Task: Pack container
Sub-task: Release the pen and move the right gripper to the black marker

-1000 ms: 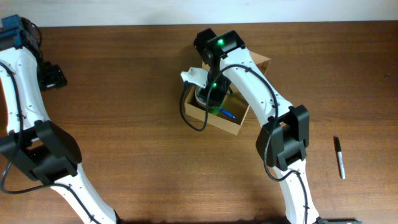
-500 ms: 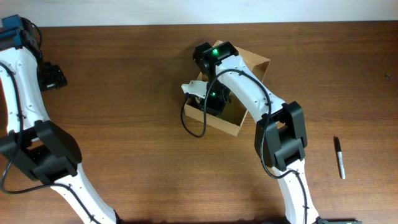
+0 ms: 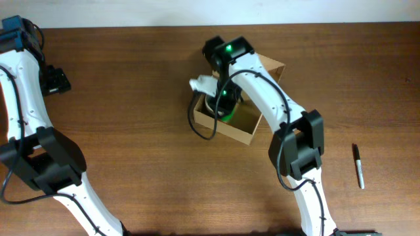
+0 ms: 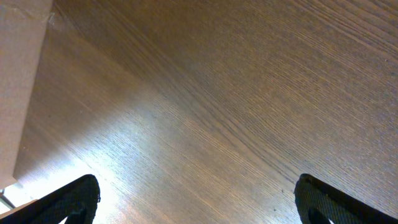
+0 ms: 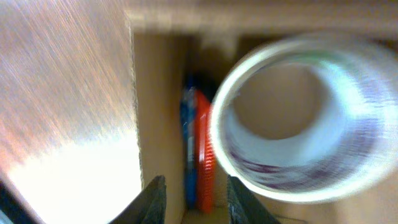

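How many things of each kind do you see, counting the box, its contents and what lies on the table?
Cardboard box: 1
Tape roll: 1
Blue item in the box: 1
Red item in the box: 1
Black marker on the table: 1
Total: 5

Our right arm bends over the container, and its gripper points down inside it with fingers a little apart. Our left gripper hangs far left of the container, with fingers wide apart.
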